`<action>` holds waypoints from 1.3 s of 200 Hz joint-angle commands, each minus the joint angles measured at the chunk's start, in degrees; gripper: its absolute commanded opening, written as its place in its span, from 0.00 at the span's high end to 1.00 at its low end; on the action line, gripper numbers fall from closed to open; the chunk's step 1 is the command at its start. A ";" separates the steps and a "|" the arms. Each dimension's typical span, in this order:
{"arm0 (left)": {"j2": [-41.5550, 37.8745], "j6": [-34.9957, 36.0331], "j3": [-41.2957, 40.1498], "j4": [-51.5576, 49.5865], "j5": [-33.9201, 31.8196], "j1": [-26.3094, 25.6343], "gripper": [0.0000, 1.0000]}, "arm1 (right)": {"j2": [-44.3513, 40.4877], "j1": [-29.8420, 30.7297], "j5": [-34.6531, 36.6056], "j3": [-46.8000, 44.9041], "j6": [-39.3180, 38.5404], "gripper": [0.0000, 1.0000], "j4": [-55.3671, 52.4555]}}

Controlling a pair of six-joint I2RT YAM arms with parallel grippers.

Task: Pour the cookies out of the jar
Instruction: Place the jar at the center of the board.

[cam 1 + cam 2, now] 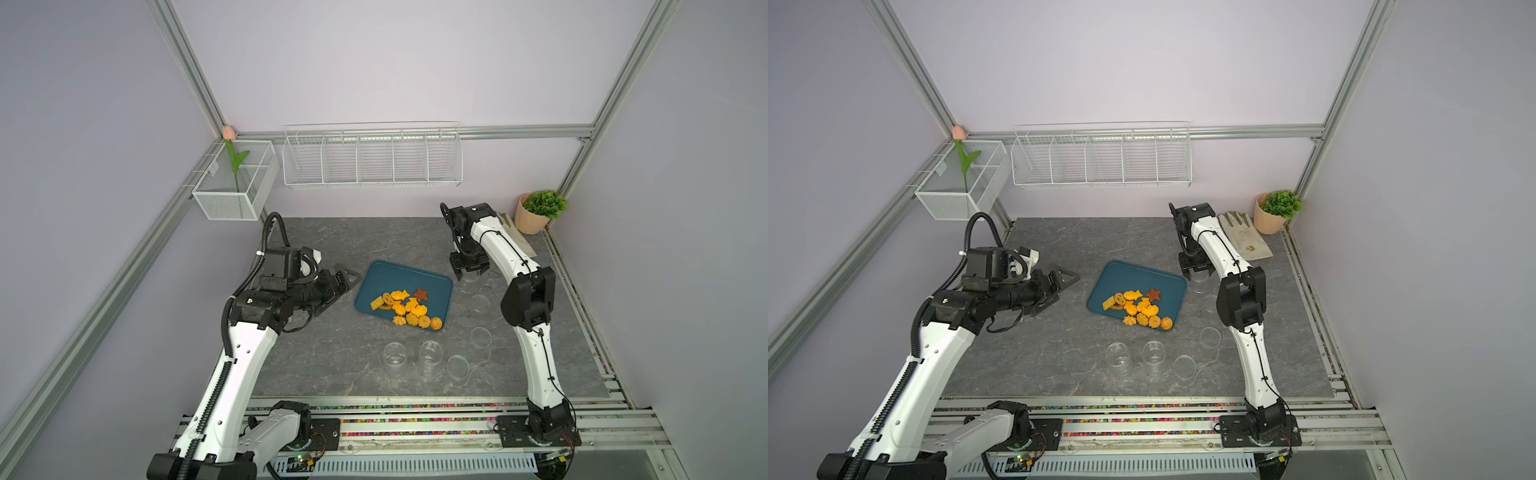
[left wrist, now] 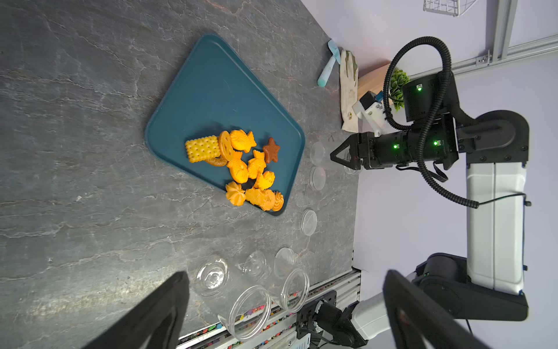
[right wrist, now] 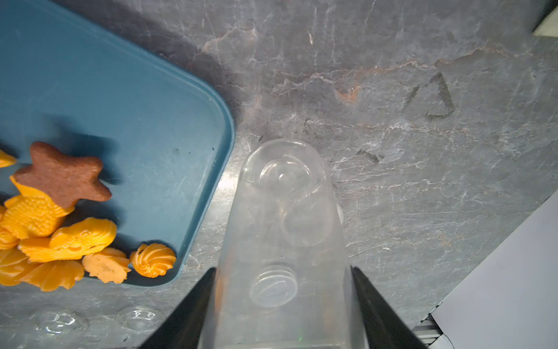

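Grey marbled bench (image 1: 324, 365): a dozen-odd orange-yellow cookies (image 1: 405, 309) and one brown star (image 1: 422, 294) heaped on a dark teal rectangular tray (image 1: 395, 278). My right tool (image 1: 469, 275) clamps one empty clear plastic jar (image 3: 283, 211) beside it; two more jars (image 1: 395, 358) and three lids (image 1: 481, 336) nearby. My left tool (image 1: 338, 294) gapes, empty.

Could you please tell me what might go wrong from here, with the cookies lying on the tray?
1. The cookies crowd the front edge of the tray, and one looks partly over the rim. A nudge to the tray could spill them onto the table.
2. The right gripper is closed on the empty clear jar right beside the tray's corner, with a loose lid close by. A careless release or retreat might tip the jar or knock the lid.
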 commanded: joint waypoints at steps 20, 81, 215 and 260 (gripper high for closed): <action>0.57 1.43 -0.30 -1.23 -0.90 0.12 0.00 | -1.04 -0.04 -1.46 -4.40 -0.88 0.37 1.78; 1.53 1.18 -0.36 -0.66 -0.91 0.12 0.01 | -1.87 -0.05 -3.98 -7.44 -0.60 0.37 3.72; 1.74 0.88 -1.15 0.09 -0.62 0.12 0.00 | -5.07 0.53 -6.07 -12.77 0.78 0.11 6.48; 1.45 0.81 -1.06 0.12 -0.63 0.12 0.00 | -6.44 0.54 -5.98 -13.42 1.07 0.11 6.76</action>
